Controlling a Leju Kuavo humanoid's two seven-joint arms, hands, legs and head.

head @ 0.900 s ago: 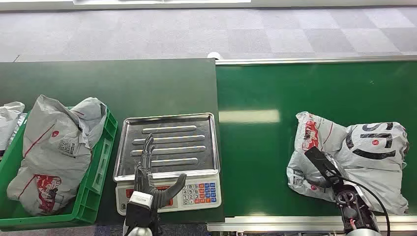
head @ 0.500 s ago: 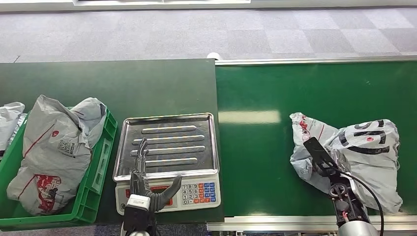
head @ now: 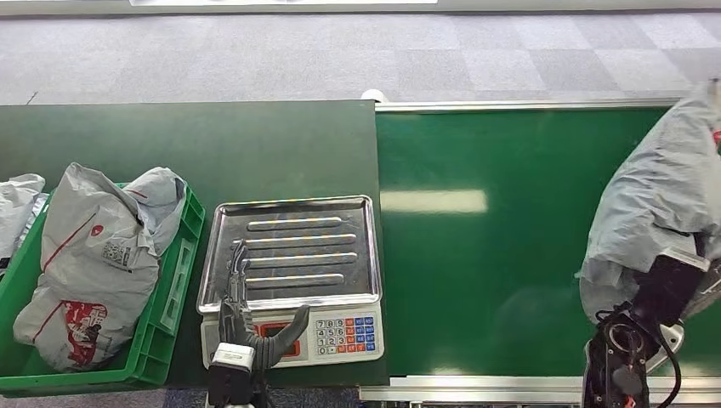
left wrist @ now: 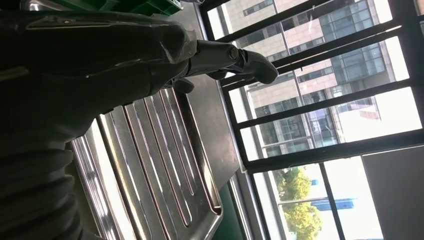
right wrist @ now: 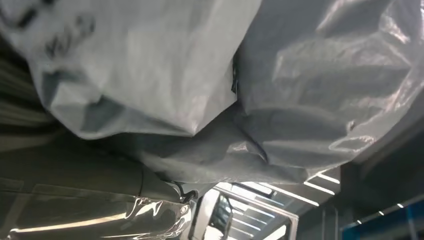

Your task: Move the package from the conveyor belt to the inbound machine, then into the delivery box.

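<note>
A grey plastic package (head: 659,204) with red and black print hangs above the right end of the green conveyor belt (head: 485,255). My right hand (head: 672,285) grips it from underneath, and the bag hides most of the fingers. The right wrist view shows the crumpled package (right wrist: 280,90) pressed close against that hand (right wrist: 75,200). The inbound machine is a scale with a bare steel tray (head: 340,221) and a keypad. My left hand (head: 246,314) hovers over the scale's front edge, fingers spread and holding nothing. In the left wrist view the left hand (left wrist: 100,75) lies over the ribbed tray (left wrist: 160,165).
A green delivery box (head: 174,280) stands left of the scale with a grey package (head: 93,255) in it. Another grey bag (head: 17,200) lies at the far left edge. A dark green table (head: 212,144) carries the scale and box. Grey floor lies beyond.
My right hand has lifted the package off the belt, up and to the right. My left hand has drawn back a little toward the scale's front edge.
</note>
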